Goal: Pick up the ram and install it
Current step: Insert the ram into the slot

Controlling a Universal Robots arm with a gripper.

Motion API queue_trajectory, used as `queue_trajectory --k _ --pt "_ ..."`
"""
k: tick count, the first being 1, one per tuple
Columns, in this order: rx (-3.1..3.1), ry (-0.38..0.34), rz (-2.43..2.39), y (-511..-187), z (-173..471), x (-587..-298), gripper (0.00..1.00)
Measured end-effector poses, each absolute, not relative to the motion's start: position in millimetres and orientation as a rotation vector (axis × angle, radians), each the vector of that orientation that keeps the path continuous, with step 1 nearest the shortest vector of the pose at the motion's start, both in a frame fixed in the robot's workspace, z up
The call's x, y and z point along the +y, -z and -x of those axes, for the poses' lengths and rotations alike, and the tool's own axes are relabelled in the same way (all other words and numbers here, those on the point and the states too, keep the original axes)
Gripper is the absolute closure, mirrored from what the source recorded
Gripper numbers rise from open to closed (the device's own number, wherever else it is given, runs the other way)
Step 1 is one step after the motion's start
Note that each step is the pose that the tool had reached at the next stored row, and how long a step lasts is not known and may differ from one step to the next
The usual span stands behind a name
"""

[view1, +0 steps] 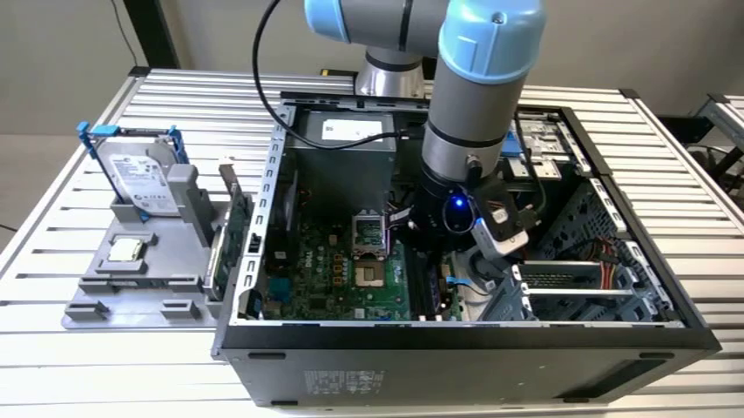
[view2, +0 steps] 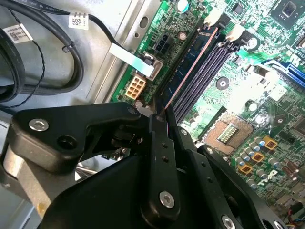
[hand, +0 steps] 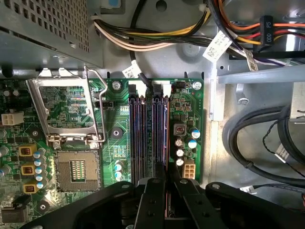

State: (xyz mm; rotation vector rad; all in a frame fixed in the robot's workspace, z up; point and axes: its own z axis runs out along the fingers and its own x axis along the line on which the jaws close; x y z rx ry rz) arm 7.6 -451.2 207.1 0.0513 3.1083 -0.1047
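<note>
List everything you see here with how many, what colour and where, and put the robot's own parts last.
computer case: one, black, open on the slatted table.
motherboard: one, green, on the case floor.
memory slots: several, black, side by side on the motherboard beside the processor socket.
ram: one, dark greenish with a copper-coloured edge, standing in the outermost slot, its near end between the gripper's fingers.
processor socket: one, silver, open, its metal frame lifted.
hard drive: one, silver with blue rails, upright in the grey holder at the exterior view's left.
cables: a bundle, mixed colours, by the power supply.
arm: one, grey and blue, reaching into the case.
gripper: one, black, shut on the ram.
</note>
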Motion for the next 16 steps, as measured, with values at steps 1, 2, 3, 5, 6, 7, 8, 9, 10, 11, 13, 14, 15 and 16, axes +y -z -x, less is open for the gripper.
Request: queue_trajectory --k 1,2,3,5,6,7,8,9,10,11,13,14,15,16 --pt "3.108 0.106 -0.051 -207 -8 -451 0.00" --pt "3.108 0.106 -0.051 -208 -8 -451 0.00" --pt "3.109 0.107 -0.051 -212 -8 -451 0.00" --pt "3.109 0.107 -0.051 -221 -8 -451 0.00" --pt "3.109 0.107 -0.051 -225 -7 -451 0.00" --pt "3.109 0.107 -0.051 -230 -7 -451 0.00" --pt "3.109 0.107 -0.051 -234 -7 -451 0.00" --pt "3.109 0.107 -0.051 -239 -7 -451 0.00" --pt "3.109 0.107 -0.051 -243 -8 -451 0.00" --pt "3.109 0.107 -0.051 -246 -8 -451 0.00" --pt "3.109 0.106 -0.051 -247 -8 -451 0.00" --pt "3.109 0.106 -0.051 -247 -8 -451 1.00" --pt "3.109 0.107 -0.051 -247 -8 -451 1.00" --pt "3.109 0.107 -0.051 -247 -7 -451 1.00"
